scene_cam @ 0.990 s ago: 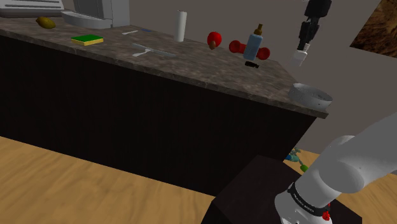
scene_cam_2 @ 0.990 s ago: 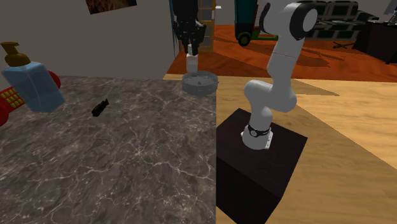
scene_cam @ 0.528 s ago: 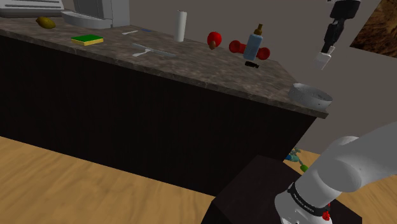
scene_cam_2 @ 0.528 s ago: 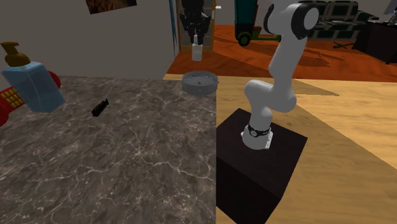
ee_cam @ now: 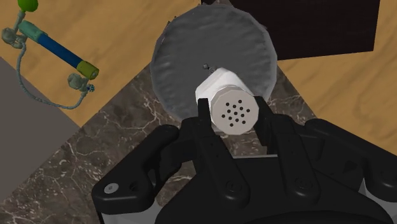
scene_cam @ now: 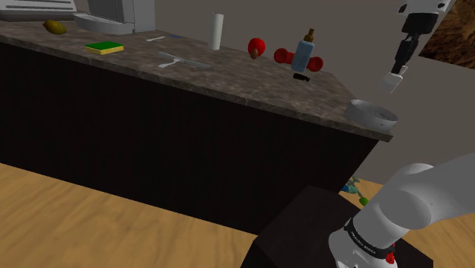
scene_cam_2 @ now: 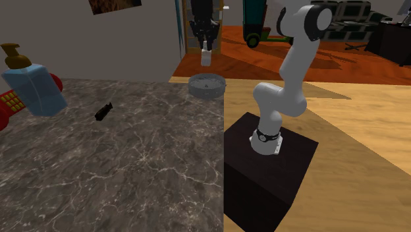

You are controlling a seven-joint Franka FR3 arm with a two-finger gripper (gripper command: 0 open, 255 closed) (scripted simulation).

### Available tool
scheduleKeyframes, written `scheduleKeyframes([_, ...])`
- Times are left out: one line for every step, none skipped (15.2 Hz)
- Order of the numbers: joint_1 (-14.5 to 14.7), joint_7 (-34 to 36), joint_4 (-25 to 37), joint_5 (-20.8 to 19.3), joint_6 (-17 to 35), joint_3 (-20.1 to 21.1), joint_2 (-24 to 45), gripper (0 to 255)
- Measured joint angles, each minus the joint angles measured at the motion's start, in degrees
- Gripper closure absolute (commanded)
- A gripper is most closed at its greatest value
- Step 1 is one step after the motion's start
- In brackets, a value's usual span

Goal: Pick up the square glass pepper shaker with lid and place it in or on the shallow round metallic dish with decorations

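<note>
My black gripper [ee_cam: 233, 121] is shut on a pale pepper shaker [ee_cam: 226, 100] whose perforated lid faces the wrist camera. In the wrist view the shaker hangs over the grey round dish [ee_cam: 214, 54], which sits at the corner of the marble counter. In the shoulder view the gripper [scene_cam: 399, 70] holds the shaker [scene_cam: 393, 82] in the air, above and a little to the right of the dish [scene_cam: 371, 114]. The second exterior view has the gripper [scene_cam_2: 206, 47] and shaker [scene_cam_2: 206, 57] hanging above the dish [scene_cam_2: 206, 86].
A blue soap bottle [scene_cam: 303, 53], red items [scene_cam: 257, 47], a small black object [scene_cam: 301, 78] and a white cylinder [scene_cam: 217, 31] stand further along the counter [scene_cam: 228, 76]. A sponge [scene_cam: 104, 47] lies far left. The stand [scene_cam_2: 263, 165] is beside the counter's end. A rope toy [ee_cam: 51, 48] lies on the floor.
The gripper has carried the shaker to the shoulder view's right, from above the dish to above and a little right of it, and slightly down since half a second ago. The dish has not moved.
</note>
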Motion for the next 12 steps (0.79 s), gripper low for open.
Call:
scheduleKeyframes([-0.1,0.1,-1.1,-0.1,0.7,-0.1,-0.4,255])
scheduleKeyframes([-0.2,0.3,-2.4,-0.2,1.4,0.0,-1.0,255])
scheduleKeyframes([-0.2,0.7,-3.7,-0.3,2.1,0.1,-1.6,255])
scheduleKeyframes([-0.3,0.8,-4.7,-0.4,2.9,0.0,-1.9,255])
scheduleKeyframes([-0.4,1.1,-6.0,-0.5,3.5,0.1,-2.5,255])
scheduleKeyframes([-0.4,1.2,-7.1,-0.6,4.2,0.0,-2.8,255])
scheduleKeyframes([-0.5,1.5,-8.1,-0.6,4.8,0.1,-3.2,255])
scheduleKeyframes([-0.6,1.8,-9.4,-0.7,5.6,0.2,-3.8,255])
scheduleKeyframes([-0.6,2.0,-10.5,-0.7,6.4,0.1,-4.1,255])
scheduleKeyframes([-0.7,2.0,-11.4,-0.9,7.0,0.0,-4.4,255])
scheduleKeyframes([-0.8,2.1,-12.4,-1.0,7.7,-0.2,-4.7,255])
scheduleKeyframes([-0.8,2.3,-13.5,-1.1,8.4,-0.2,-5.2,255])
